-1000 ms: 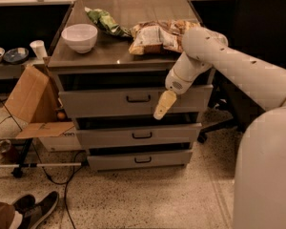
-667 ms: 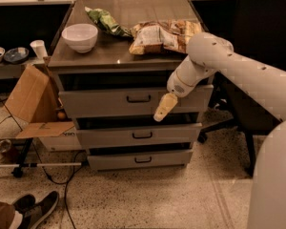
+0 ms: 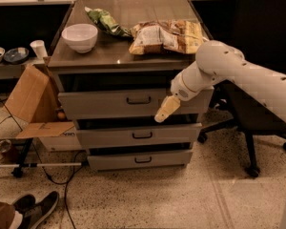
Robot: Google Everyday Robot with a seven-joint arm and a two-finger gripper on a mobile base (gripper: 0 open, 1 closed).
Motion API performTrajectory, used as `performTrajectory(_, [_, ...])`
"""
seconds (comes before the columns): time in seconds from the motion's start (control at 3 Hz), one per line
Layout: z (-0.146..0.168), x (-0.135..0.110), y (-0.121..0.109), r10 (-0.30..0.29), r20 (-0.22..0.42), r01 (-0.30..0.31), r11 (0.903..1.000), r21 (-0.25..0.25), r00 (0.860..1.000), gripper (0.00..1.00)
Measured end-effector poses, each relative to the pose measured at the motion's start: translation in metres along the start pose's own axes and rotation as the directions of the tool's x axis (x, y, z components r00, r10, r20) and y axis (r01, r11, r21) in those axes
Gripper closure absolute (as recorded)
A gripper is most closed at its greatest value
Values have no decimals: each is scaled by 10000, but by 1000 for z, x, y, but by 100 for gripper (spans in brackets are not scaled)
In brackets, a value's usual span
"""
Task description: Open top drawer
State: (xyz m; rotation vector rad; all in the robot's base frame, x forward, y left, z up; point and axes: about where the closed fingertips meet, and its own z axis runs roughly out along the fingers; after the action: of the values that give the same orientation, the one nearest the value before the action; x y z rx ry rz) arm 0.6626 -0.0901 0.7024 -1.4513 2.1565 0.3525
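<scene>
The top drawer (image 3: 109,104) is the tallest and widest grey front of the cabinet, with a small black loop handle (image 3: 138,100) at its centre. Two shorter grey drawers (image 3: 138,136) sit below it. My gripper (image 3: 165,109) hangs in front of the right part of the top drawer's front, right of the handle and a little lower, pointing down-left. The white arm comes in from the right.
On the cabinet top (image 3: 133,37) stand a white bowl (image 3: 79,36), a green bag (image 3: 104,20) and snack bags (image 3: 164,36). A cardboard box (image 3: 31,104) is at the left, a black office chair (image 3: 257,80) at the right, cables and shoes (image 3: 35,209) on the floor.
My arm has shifted slightly to the right; the gripper stays in front of the top drawer's right part. The drawers have not moved.
</scene>
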Motion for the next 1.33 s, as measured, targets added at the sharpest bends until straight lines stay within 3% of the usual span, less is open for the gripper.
performTrajectory(0.33, [-4,-4,-2,-93,293,84,9995,318,9995,0])
performTrajectory(0.67, [-1,-9,-5,-220,393,207,9992,328,9990,0])
performTrajectory(1.33, [26,-2,-12,-126,-141,121,9991,-403,9998,0])
